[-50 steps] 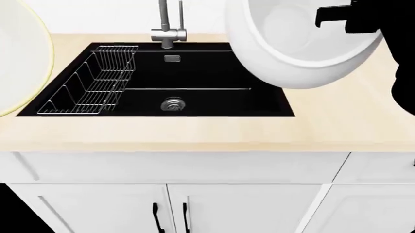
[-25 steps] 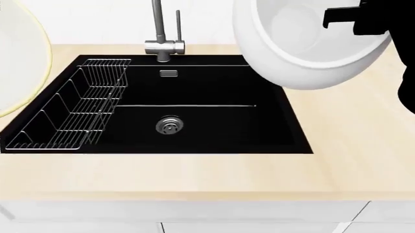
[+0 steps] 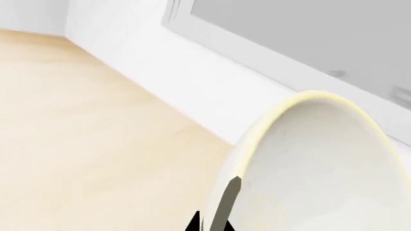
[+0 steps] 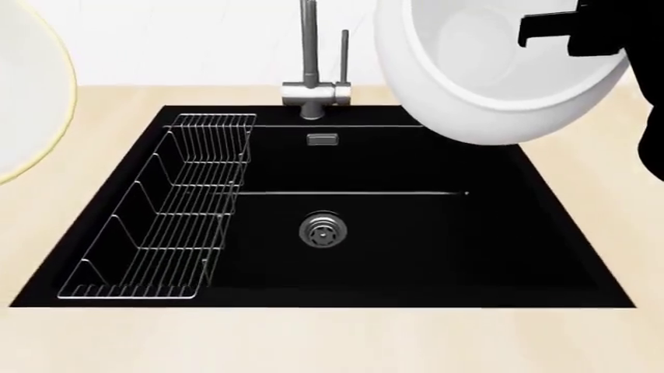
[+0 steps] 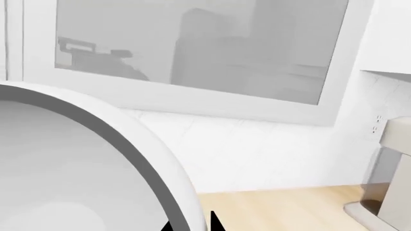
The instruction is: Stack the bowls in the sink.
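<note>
— What is seen around the pale wooden countertop [image 4: 623, 225]?
— A white wall [image 5: 270, 149] is set behind it, a framed window [image 5: 192, 48] above, and possibly an appliance [image 5: 385, 192] at its far end.

The sink [image 4: 415, 256] now looms closer, more centered.

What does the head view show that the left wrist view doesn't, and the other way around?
Only the head view shows the matte black rectangular sink, its round steel drain, wire dish rack, steel faucet and the deep plain white bowl held up by the right gripper.

Only the left wrist view shows the white-framed window.

Both show the shallow cream-white bowl with a yellowish rim and the light wooden countertop.
</note>
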Tool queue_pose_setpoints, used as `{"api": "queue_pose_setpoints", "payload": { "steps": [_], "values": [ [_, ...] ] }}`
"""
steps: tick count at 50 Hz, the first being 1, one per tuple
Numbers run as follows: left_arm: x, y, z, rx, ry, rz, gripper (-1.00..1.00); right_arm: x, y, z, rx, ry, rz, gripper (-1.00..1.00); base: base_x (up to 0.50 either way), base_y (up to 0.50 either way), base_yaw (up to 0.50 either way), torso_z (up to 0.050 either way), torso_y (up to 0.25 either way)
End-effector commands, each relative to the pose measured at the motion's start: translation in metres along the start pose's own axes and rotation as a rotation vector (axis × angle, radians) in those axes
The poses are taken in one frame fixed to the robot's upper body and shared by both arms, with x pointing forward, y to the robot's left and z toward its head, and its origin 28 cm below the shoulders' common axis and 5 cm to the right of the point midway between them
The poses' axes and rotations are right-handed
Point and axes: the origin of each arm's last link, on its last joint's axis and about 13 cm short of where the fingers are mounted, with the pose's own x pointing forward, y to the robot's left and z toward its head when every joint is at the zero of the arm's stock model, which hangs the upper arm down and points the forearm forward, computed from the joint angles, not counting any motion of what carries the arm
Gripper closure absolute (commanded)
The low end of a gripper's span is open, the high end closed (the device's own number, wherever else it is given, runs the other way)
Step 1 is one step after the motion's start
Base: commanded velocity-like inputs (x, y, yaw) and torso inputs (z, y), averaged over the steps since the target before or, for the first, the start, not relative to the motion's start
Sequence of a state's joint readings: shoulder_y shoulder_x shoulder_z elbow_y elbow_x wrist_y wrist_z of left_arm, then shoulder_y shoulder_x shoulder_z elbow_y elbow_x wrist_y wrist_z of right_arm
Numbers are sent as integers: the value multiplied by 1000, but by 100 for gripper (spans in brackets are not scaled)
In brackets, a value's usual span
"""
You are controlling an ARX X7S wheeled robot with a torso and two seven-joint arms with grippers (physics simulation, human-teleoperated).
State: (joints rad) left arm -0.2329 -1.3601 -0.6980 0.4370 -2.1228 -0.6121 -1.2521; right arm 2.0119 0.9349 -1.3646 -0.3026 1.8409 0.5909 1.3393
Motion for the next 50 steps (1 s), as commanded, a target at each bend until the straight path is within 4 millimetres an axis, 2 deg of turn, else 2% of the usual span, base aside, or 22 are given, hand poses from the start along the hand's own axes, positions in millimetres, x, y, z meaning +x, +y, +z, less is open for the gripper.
{"api": "queue_pose_setpoints", "payload": {
  "steps": [1, 13, 30, 41, 50],
  "values": [
    [-2, 0, 7, -31, -39, -12, 100, 1, -3, 4, 23, -33, -30, 100, 309, 67, 0, 0, 0],
    [-3, 1, 7, -28, -40, -12, 100, -1, -8, 6, 42, -37, -81, 100, 49, 2, 0, 0, 3],
    [-5, 2, 8, -27, -42, -12, 100, -3, -13, 6, 51, -40, -113, 100, 480, -44, 0, 0, 2],
    [-5, 2, 8, -27, -42, -11, 100, -3, -13, 5, 52, -31, -114, 100, 498, -238, 0, 1, 3],
    [-4, 4, 8, -31, -43, -6, 100, -2, -11, 5, 30, -22, -109, 100, 35, -6, 0, 0, 0]
  ]
}}
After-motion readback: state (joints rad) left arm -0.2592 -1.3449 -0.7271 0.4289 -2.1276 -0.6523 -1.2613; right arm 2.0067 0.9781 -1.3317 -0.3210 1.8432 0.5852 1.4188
